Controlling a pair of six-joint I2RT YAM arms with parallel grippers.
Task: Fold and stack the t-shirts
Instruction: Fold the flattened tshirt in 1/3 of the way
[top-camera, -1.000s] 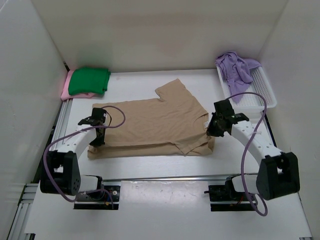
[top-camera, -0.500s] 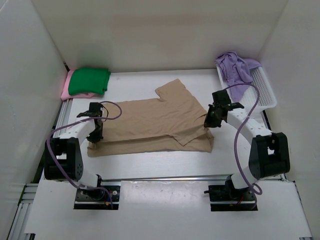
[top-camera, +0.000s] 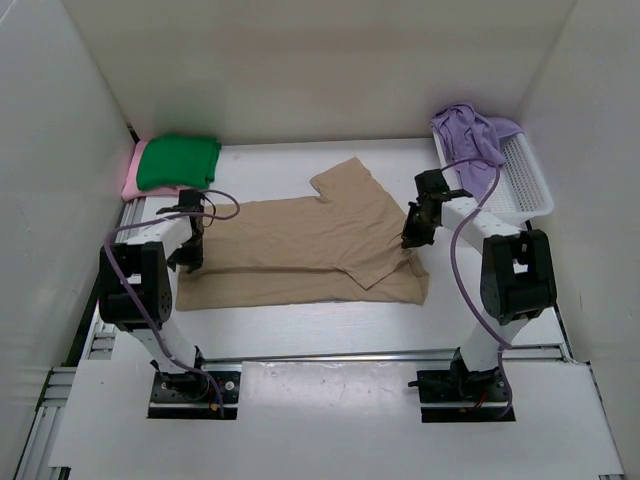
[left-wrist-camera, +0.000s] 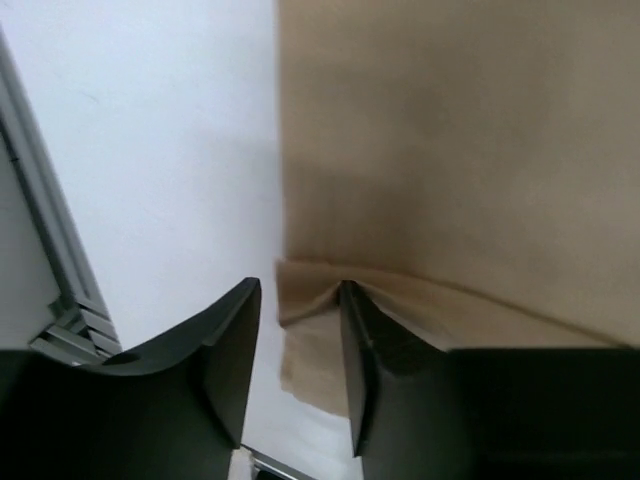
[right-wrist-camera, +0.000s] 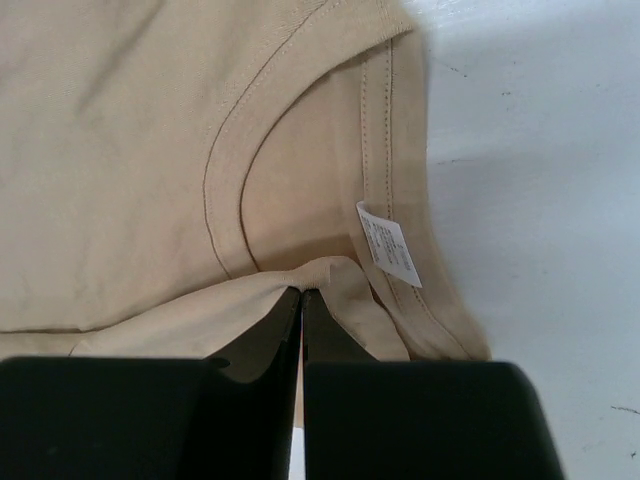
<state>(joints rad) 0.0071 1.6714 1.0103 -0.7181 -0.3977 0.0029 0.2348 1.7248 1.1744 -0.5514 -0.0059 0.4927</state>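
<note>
The tan t-shirt (top-camera: 300, 240) lies across the middle of the table, its near part folded back over itself. My left gripper (top-camera: 190, 250) is at its left end. In the left wrist view (left-wrist-camera: 300, 290) the jaws stand apart, with the shirt's folded edge (left-wrist-camera: 310, 300) between them, draped against the right finger. My right gripper (top-camera: 412, 238) is at the collar end. In the right wrist view (right-wrist-camera: 302, 292) it is shut on a pinched fold of the tan shirt (right-wrist-camera: 120, 150) beside the white label (right-wrist-camera: 388, 245). The dark green shirt (top-camera: 178, 162) lies folded on the pink shirt (top-camera: 130, 182) at the back left. The lavender shirt (top-camera: 468, 135) lies crumpled in the basket.
The white mesh basket (top-camera: 525, 185) stands at the back right, close to my right arm. White walls enclose the table on the left, back and right. A metal rail (top-camera: 330, 355) runs along the near edge in front of the arm bases.
Both grippers have moved away from the bases toward the back, carrying the tan shirt's near layer farther over the shirt. Both arms now reach farther forward.
</note>
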